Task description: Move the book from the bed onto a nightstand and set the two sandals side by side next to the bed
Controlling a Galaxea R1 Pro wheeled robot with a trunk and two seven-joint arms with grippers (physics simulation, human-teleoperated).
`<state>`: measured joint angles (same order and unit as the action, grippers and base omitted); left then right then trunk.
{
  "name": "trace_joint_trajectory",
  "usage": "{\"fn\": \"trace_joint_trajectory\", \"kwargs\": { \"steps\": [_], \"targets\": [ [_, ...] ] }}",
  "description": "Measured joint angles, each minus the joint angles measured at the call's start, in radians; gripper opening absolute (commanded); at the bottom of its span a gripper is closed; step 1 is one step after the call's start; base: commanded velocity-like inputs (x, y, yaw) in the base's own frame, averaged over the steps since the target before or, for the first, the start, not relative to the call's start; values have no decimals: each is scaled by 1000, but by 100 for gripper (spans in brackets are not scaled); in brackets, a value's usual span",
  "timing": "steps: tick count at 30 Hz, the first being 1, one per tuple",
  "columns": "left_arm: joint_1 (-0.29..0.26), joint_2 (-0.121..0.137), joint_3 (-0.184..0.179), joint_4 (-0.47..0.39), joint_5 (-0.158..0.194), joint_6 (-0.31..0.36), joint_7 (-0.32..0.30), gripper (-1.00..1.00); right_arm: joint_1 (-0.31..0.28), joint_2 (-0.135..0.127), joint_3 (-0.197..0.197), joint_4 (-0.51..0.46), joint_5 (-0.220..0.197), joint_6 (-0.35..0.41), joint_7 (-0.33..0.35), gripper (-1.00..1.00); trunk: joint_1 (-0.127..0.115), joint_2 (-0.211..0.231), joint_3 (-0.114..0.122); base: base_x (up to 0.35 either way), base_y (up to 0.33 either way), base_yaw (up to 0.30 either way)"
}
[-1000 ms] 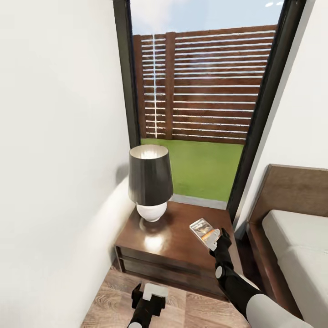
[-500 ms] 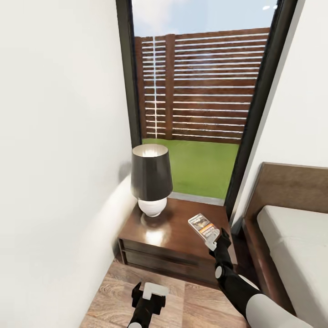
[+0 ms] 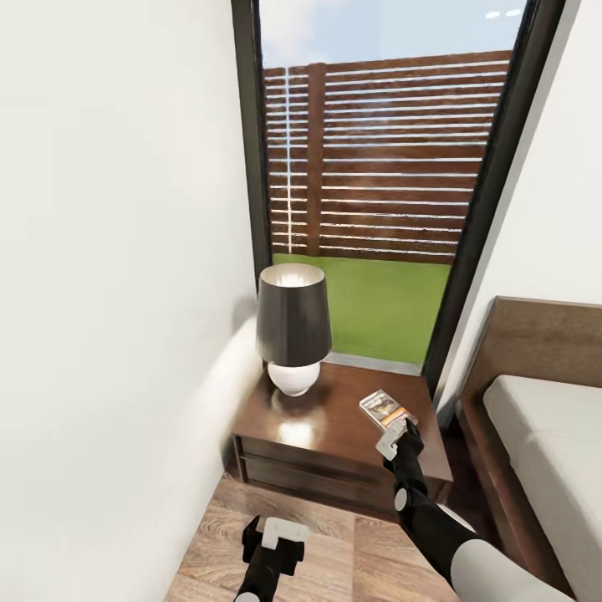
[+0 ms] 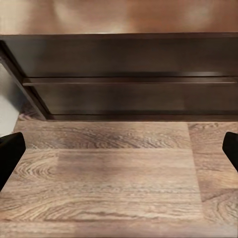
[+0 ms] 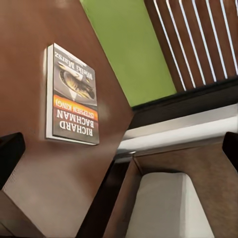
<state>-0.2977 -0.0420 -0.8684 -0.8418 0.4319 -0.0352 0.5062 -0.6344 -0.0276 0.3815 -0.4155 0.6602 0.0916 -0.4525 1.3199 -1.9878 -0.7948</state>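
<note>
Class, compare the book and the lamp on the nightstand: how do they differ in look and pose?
The book lies flat and thin near the nightstand's bed-side edge; the lamp stands upright and tall near the wall side. The book has a printed cover with an orange band; the lamp has a plain dark shade over a white base. Both rest on the same glossy top.

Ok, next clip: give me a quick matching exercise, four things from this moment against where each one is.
Things:
1. book
2. lamp
3. left pincer
4. bed

Places:
A. over the wood floor, facing the nightstand front
B. flat on the nightstand, near its bed-side edge
C. on the nightstand, at the corner by the wall
D. beside the nightstand, at the head view's right

Pairs: 1-B, 2-C, 3-A, 4-D
</note>
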Motion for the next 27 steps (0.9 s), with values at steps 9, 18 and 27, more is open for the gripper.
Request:
{"fn": "trace_joint_trajectory", "kwargs": {
  "steps": [9, 18, 27],
  "targets": [
    [0, 0, -1, 0, 0, -1, 4, 100, 0, 0, 0, 0, -1, -3, 4, 100, 0, 0, 0, -4, 19, 0],
    [0, 0, -1, 0, -1, -1, 4, 100, 0, -1, 0, 0, -3, -5, 10, 100, 0, 0, 0, 0, 2, 0],
    [0, 0, -1, 0, 0, -1, 4, 100, 0, -1, -1, 0, -3, -18, 10, 100, 0, 0, 0, 0, 0, 0]
  ]
}}
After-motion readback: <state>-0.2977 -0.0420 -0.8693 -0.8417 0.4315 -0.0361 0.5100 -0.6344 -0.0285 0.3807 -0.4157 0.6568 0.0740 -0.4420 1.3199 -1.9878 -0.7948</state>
